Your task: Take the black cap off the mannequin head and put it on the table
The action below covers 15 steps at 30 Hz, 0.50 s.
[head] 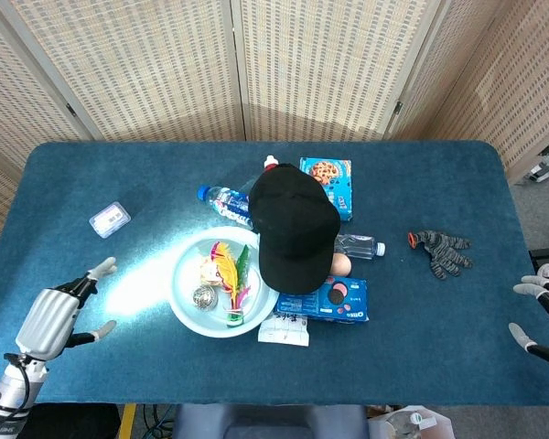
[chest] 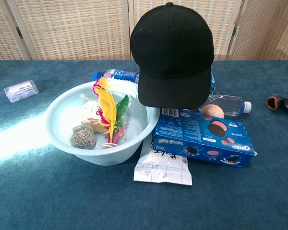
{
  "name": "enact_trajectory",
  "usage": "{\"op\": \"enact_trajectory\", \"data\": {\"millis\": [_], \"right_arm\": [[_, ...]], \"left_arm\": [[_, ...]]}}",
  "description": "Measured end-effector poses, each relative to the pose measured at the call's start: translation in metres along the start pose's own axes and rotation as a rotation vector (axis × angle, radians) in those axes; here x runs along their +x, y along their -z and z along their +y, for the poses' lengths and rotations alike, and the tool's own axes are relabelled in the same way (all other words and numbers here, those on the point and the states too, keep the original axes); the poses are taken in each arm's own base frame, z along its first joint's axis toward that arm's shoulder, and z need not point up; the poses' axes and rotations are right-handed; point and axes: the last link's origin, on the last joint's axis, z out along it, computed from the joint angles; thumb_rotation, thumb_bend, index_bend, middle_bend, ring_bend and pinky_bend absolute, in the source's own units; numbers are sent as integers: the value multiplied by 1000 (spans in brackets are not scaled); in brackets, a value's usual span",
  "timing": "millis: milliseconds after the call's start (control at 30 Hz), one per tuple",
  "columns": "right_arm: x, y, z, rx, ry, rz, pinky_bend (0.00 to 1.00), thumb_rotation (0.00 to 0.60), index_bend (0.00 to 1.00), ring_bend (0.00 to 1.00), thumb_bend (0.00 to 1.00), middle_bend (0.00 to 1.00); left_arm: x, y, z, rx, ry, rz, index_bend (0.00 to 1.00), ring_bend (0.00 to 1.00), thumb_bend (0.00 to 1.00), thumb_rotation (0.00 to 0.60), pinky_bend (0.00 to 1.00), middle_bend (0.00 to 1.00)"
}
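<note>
One black cap (chest: 173,55) – plain, smooth, brim toward the camera – sits above the desk (head: 119,174); left hand (head: 53,318) and right hand (head: 544,315) open, empty.

Black cap (chest: 172,53) at frame centre covers the mannequin head entirely in both views. Right hand (head: 547,313) is cut by the right edge of the head view, but its fingers can be seen spread open; neither hand appears in the chest view. Glove (chest: 283,102) is cropped at the right edge of the chest view. Cookie box (head: 333,182) and water bottle (head: 222,199) lie partly behind the cap. Label on the small clear case (head: 109,219), upper left, is too small to read.
</note>
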Motion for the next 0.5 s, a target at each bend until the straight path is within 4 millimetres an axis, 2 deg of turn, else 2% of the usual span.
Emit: {"op": "enact_trajectory", "data": {"millis": [100, 200, 333, 500], "right_arm": [[0, 1, 0, -2, 0, 1, 303, 600, 345, 224, 240, 293], [0, 2, 1, -4, 1, 1, 303, 600, 345, 224, 239, 293], [0, 3, 1, -7, 1, -1, 303, 600, 345, 224, 239, 293], [-1, 4, 1, -14, 1, -7, 303, 600, 345, 224, 239, 293]], "left_arm": [[-4, -15, 9, -111, 3, -8, 246, 685, 145, 600, 893, 564], [-10, -32, 19, -220, 6, -19, 277, 750, 146, 600, 956, 648], [-19, -54, 33, -345, 4, -38, 314, 840, 145, 600, 997, 771], [-37, -85, 54, -482, -11, -96, 334, 903, 146, 600, 1000, 841]]}}
